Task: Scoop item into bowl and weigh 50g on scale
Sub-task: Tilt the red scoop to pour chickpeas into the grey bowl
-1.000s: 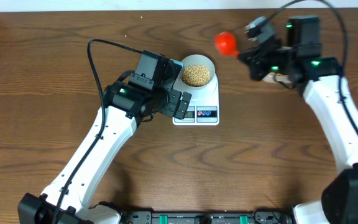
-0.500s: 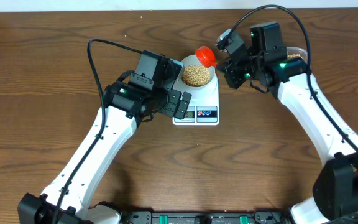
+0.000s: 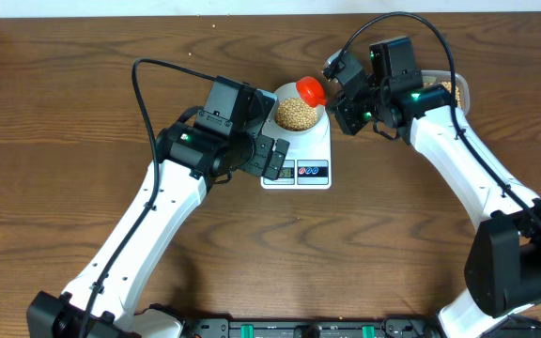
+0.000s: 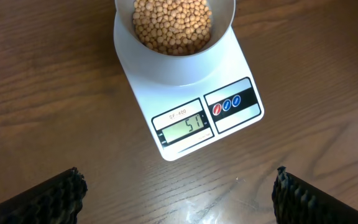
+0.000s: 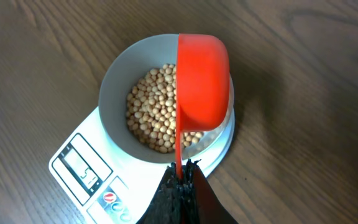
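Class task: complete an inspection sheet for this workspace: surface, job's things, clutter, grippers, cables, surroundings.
Surface: brown wooden table.
Job's things: bowl of beans sits on scale; display reads 51; clear tub of beans, partly hidden behind right arm.
Clutter: none.
Grippers: right gripper shut on red scoop tipped over bowl; left gripper open beside scale.
Cables: black cables loop over both arms.
Surroundings: pale strip past far edge.
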Controlling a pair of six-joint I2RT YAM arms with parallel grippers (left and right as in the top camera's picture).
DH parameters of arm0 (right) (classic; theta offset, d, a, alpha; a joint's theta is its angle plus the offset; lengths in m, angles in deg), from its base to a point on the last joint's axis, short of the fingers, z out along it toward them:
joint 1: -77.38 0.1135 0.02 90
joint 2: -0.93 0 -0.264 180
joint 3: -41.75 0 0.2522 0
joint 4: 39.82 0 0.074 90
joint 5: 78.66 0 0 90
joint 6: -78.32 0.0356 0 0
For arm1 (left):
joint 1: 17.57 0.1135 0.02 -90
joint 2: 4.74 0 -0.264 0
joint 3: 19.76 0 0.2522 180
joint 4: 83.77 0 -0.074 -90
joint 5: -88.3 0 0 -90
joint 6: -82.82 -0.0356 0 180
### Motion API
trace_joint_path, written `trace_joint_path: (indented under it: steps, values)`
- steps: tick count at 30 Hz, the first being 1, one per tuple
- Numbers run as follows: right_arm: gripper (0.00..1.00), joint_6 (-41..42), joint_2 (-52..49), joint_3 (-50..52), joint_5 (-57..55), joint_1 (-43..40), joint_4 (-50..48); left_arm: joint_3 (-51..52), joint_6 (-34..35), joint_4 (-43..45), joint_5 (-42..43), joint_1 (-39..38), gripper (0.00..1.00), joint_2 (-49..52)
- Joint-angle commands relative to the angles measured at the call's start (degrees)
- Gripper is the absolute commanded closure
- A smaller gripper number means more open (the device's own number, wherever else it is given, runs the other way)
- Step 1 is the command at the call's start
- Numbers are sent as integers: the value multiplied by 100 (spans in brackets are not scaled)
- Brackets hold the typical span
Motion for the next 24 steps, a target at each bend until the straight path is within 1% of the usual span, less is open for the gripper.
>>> trace_joint_path:
  steps: [1,5,15,24]
  values:
    - [99,-87,-136,-72,2,103,-85,55,2,2,-76,24,2,-22]
    - [99,-142,-258,-72,2,153,-160,55,2,2,-76,24,2,-22]
    - [99,-627,-330,-70,-2,245,-192,55,2,2,-76,24,2,-22]
    - [99,-627,-424,-70,-151,245,-195,55,2,2,-76,24,2,-22]
